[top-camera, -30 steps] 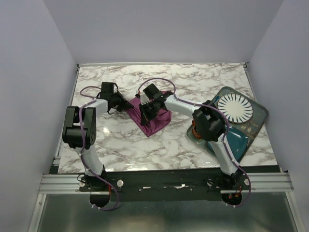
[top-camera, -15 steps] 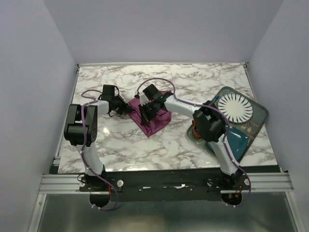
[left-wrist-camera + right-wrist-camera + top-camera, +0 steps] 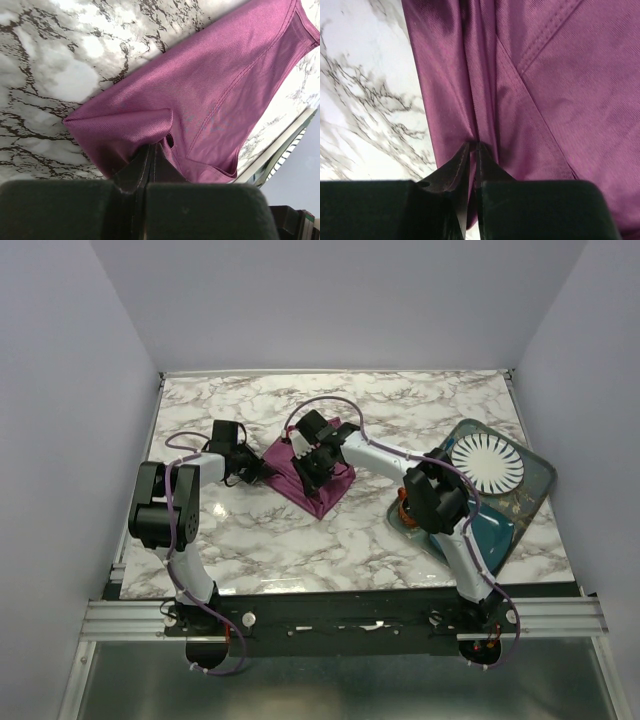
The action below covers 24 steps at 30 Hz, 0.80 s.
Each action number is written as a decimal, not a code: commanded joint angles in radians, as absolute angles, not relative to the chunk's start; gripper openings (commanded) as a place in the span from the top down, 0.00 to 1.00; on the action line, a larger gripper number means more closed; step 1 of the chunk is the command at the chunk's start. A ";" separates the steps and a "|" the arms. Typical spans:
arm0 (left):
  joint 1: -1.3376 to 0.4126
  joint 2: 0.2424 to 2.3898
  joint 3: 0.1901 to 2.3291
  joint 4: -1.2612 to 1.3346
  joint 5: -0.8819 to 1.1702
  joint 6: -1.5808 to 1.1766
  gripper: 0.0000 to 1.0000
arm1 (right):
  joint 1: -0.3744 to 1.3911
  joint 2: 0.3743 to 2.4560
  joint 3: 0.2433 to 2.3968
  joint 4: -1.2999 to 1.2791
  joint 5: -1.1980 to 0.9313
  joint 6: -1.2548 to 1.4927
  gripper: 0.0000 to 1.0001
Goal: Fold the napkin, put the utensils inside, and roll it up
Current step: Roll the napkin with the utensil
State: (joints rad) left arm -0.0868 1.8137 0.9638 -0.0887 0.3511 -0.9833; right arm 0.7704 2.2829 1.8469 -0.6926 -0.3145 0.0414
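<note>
Two grippers on one plum-purple thin cloth napkin (image 3: 318,485), lying as a folded wedge near the middle of the marble table (image 3: 400,410): left gripper (image 3: 262,468) at its left corner, right gripper (image 3: 312,462) over its middle. From the left wrist: black fingers (image 3: 135,172) clenched on a puckered corner. From the right wrist: fingers (image 3: 455,167) just opening at a raised ridge of cloth. Best, probably, to lift once both grippers pinch, keep the fabric taut, and lay edge on edge before releasing.

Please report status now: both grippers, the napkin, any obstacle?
Left gripper shut on napkin. Right gripper just opening at napkin. Napkin folded, on table. Plate, mat apart, far right.
</note>
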 commanded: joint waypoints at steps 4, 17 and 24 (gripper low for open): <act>-0.089 1.827 0.933 -0.227 0.248 -0.982 1.00 | 0.802 2.188 1.924 -0.790 -0.198 0.009 0.65; -0.089 1.835 0.943 -0.236 0.245 -0.989 1.00 | 0.928 2.210 1.944 -0.756 -0.138 -0.031 0.45; -0.089 1.836 0.946 -0.236 0.249 -0.988 1.00 | 0.927 2.259 1.937 -0.729 -0.112 -0.044 0.68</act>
